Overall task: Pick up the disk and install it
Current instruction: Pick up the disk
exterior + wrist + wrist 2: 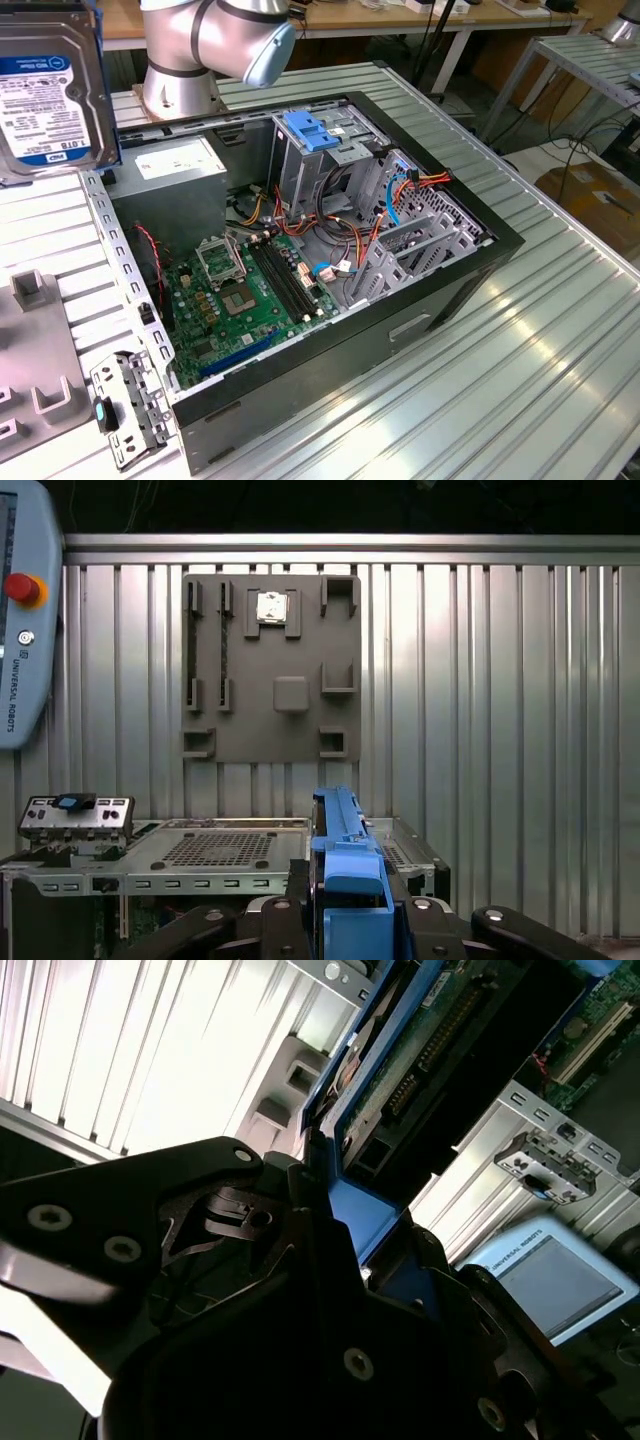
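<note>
Disk (pixel 50 95), upright, blue-railed, in pincer (pixel 350 915)

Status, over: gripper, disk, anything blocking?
Gripper shut on the disk. Disk aloft, not yet in the computer case. Cables bunched beside the drive cage.

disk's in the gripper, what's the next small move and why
Probably carry the disk sideways toward the drive cage, to the exterior view's right. The gripper is clamped on its blue rail, and the disk hangs raised beside the open case, not over the cage.
</note>
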You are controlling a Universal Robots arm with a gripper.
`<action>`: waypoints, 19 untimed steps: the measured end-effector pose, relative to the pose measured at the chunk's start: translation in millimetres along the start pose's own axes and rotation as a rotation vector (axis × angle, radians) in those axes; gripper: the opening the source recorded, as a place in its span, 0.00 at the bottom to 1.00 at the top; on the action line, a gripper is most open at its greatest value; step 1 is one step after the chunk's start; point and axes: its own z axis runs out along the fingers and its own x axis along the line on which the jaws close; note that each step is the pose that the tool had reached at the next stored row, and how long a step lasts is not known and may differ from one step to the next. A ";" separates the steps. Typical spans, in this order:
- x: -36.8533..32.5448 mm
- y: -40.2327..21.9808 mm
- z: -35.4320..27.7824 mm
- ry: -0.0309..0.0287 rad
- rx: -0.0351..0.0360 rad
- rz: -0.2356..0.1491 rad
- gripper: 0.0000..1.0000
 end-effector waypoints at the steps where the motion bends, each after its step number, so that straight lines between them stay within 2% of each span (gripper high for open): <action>1: 0.0 -2.7 0.1 0.0000 0.0000 0.000 0.37; 4: -0.2 -12.7 0.2 0.0000 -0.0001 0.000 0.37; 5: -0.3 -20.0 0.5 0.0000 0.0001 0.000 0.37; 11: -0.5 -38.3 0.8 0.0001 -0.0001 0.000 0.37; 19: -0.9 -65.7 1.6 0.0000 0.0000 0.000 0.37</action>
